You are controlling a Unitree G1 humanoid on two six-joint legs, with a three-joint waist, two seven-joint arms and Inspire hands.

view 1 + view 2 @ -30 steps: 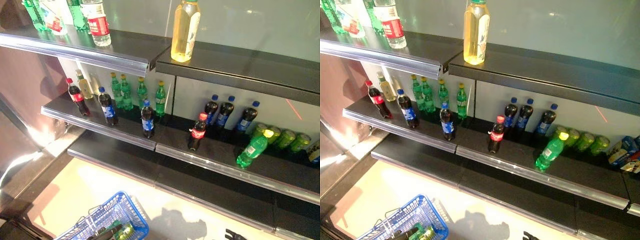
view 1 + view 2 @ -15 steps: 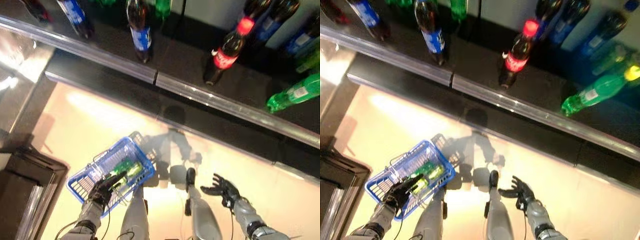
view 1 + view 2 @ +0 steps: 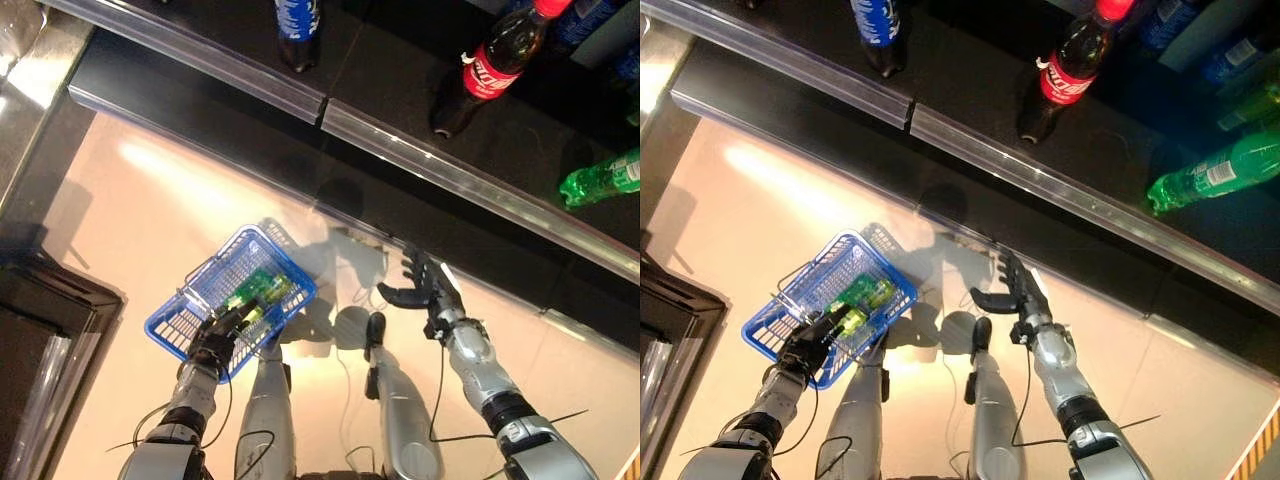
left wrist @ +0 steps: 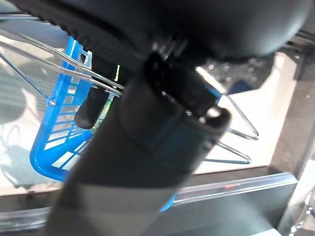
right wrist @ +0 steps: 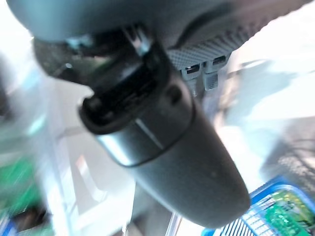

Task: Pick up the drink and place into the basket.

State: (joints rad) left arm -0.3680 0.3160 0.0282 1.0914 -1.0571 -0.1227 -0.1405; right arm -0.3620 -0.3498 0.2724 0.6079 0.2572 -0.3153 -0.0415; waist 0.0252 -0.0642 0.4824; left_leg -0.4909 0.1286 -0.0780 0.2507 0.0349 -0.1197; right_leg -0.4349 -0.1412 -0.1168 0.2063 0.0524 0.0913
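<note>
A blue wire basket [image 3: 178, 328] hangs low over the pale floor, and a green drink bottle [image 3: 258, 292] lies inside it. My left hand [image 3: 213, 341] is shut on the basket's wire handles [image 4: 74, 73], with a dark finger [image 4: 91, 109] curled beside them. My right hand [image 3: 425, 292] is open with its fingers spread and holds nothing. It hovers to the right of the basket, just short of the lowest shelf edge. The basket [image 5: 275, 211] also shows in the right wrist view past my right hand.
A dark shelf [image 3: 380, 130] with a clear front rail runs across the top. On it stand a red-capped cola bottle [image 3: 495, 68] and a blue-labelled dark bottle [image 3: 297, 25]; a green bottle [image 3: 603, 178] stands there too. A dark cabinet [image 3: 40, 330] stands at left.
The camera has tilted down from the shelves to the floor and my arms. My right hand has moved forward towards the shelf edge. The left hand still holds the basket.
</note>
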